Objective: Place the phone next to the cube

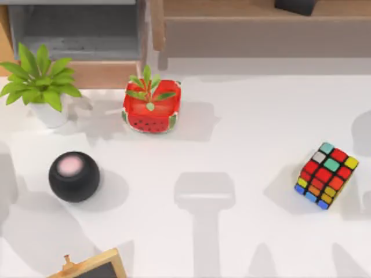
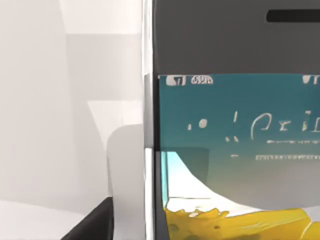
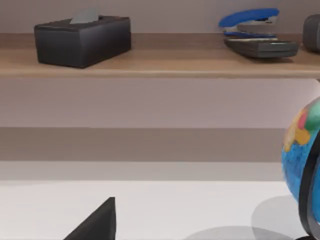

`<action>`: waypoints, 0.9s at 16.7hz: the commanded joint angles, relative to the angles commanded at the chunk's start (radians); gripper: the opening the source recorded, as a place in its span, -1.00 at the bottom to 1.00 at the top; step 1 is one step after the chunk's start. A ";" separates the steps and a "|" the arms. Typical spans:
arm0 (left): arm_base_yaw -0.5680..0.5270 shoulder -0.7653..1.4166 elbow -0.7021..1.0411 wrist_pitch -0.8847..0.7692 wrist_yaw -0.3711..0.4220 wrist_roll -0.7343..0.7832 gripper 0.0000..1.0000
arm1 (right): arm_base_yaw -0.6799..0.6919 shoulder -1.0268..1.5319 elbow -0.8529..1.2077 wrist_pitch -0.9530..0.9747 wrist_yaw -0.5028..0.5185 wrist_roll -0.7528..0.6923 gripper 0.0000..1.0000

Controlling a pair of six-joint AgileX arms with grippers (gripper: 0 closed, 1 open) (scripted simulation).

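Note:
The cube (image 1: pixel 326 175), with black edges and red, teal, yellow, orange and blue stickers, sits on the white table (image 1: pixel 243 145) at the right side. The phone (image 2: pixel 235 130) is very close in the left wrist view, its black front and bright teal and yellow screen facing the camera, its white frame at the near edge. A dark part of my left gripper (image 2: pixel 92 225) shows beside the phone's edge; whether it holds the phone is unclear. A dark part of my right gripper (image 3: pixel 97 220) hangs over bare table, facing a shelf.
A red watermelon-patterned pot (image 1: pixel 152 110) stands at the back centre, a green plant in a white pot (image 1: pixel 42 84) at the back left, a black round speaker (image 1: pixel 73 176) at the left, a wooden-framed board (image 1: pixel 95 267) at the front left. The shelf (image 3: pixel 160 67) holds a black box and a stapler; a globe (image 3: pixel 302 155) stands nearby.

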 joint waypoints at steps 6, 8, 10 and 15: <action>0.001 0.011 -0.008 0.014 0.000 0.001 0.70 | 0.000 0.000 0.000 0.000 0.000 0.000 1.00; 0.001 0.011 -0.008 0.014 0.000 0.001 0.40 | 0.000 0.000 0.000 0.000 0.000 0.000 1.00; 0.001 0.011 -0.008 0.014 0.000 0.001 0.10 | 0.000 0.000 0.000 0.000 0.000 0.000 1.00; 0.001 0.011 -0.008 0.014 0.000 0.001 -0.66 | 0.000 0.000 0.000 0.000 0.000 0.000 1.00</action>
